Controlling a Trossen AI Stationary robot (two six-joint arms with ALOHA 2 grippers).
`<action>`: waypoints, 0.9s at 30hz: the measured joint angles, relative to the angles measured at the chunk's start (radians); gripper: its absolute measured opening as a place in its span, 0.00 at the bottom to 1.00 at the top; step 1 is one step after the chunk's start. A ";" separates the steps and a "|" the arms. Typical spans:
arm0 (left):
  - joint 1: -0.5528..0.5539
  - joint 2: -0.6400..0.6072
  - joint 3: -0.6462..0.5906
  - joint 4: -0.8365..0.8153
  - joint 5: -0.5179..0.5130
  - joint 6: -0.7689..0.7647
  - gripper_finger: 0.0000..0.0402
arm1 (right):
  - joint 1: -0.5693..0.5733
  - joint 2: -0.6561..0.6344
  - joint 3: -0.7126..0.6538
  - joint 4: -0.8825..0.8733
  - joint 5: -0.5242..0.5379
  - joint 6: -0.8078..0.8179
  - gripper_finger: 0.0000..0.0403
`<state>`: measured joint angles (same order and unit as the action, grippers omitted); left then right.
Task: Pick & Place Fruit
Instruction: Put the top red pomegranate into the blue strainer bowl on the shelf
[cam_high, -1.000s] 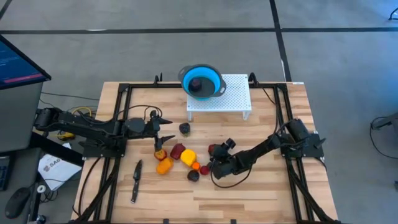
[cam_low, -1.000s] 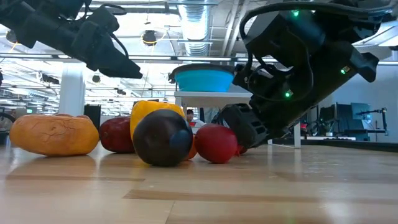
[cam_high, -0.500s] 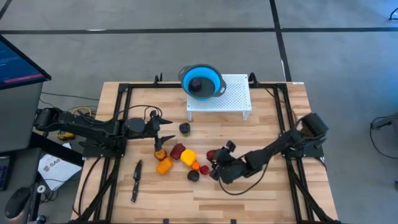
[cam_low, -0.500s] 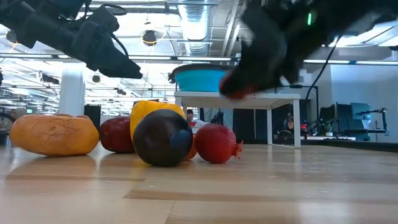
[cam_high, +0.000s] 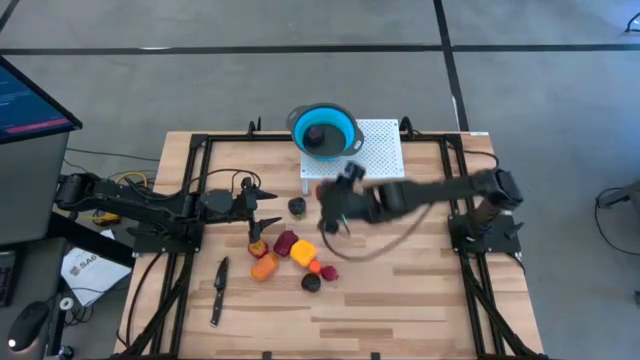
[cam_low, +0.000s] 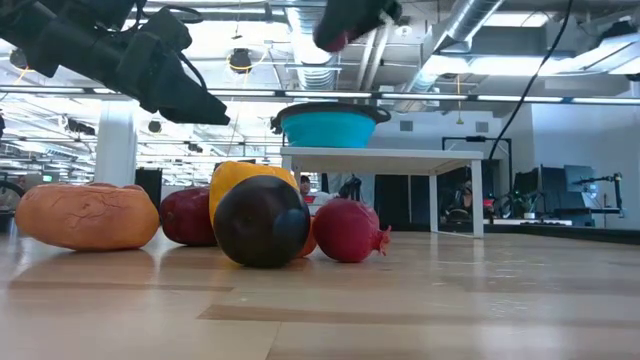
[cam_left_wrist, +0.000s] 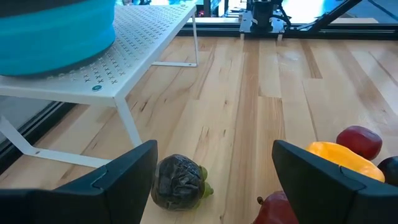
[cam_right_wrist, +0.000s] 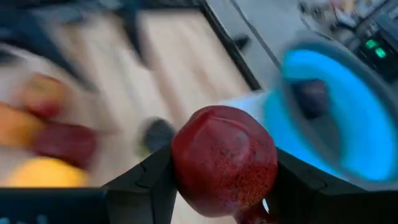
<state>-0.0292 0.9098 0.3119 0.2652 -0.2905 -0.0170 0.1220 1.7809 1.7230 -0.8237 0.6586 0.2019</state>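
My right gripper (cam_high: 328, 200) is shut on a red fruit (cam_right_wrist: 224, 160) and hangs high over the table, just near of the white stand (cam_high: 352, 152). On that stand sits the blue bowl (cam_high: 323, 128), with one dark fruit (cam_high: 318, 132) inside. Several more fruits lie on the wood: red (cam_high: 285, 242), yellow (cam_high: 303, 251), orange (cam_high: 264, 266) and near-black (cam_high: 311, 283). My left gripper (cam_high: 268, 206) is open above the table, with a dark wrinkled fruit (cam_left_wrist: 177, 182) lying just ahead of its fingers. My right gripper pinches the red fruit by the two sides of its round body (cam_right_wrist: 186, 168), one finger (cam_right_wrist: 143, 186) on each side. The arm reaches in from the table's right. The fruit is lifted clear, high above the table (cam_low: 333, 38).
A slim black knife (cam_high: 218, 290) lies near the table's left near corner. Black frame rails (cam_high: 455, 200) run along the table's sides. Bare wood (cam_high: 400, 290) lies to the right of the fruit pile.
My right gripper rose from the table beside the fruit pile with the red fruit in its hold. It swung toward the far edge and left, ending close to the white stand and bowl. The fruit is now lifted clear. The other fruits stayed put.
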 joint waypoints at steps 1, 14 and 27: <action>0.000 0.000 0.000 0.000 0.000 0.000 0.77 | -0.039 0.017 0.048 -0.025 -0.019 -0.022 0.46; 0.000 0.000 0.000 0.007 0.000 0.005 0.77 | -0.503 0.221 0.327 -0.182 -0.397 -0.046 0.46; 0.000 0.000 0.000 0.012 0.000 0.005 0.77 | -0.578 0.303 0.335 -0.185 -0.401 -0.043 0.49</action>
<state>-0.0288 0.9096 0.3119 0.2775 -0.2905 -0.0120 -0.4557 2.0834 2.0583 -1.0091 0.2577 0.1588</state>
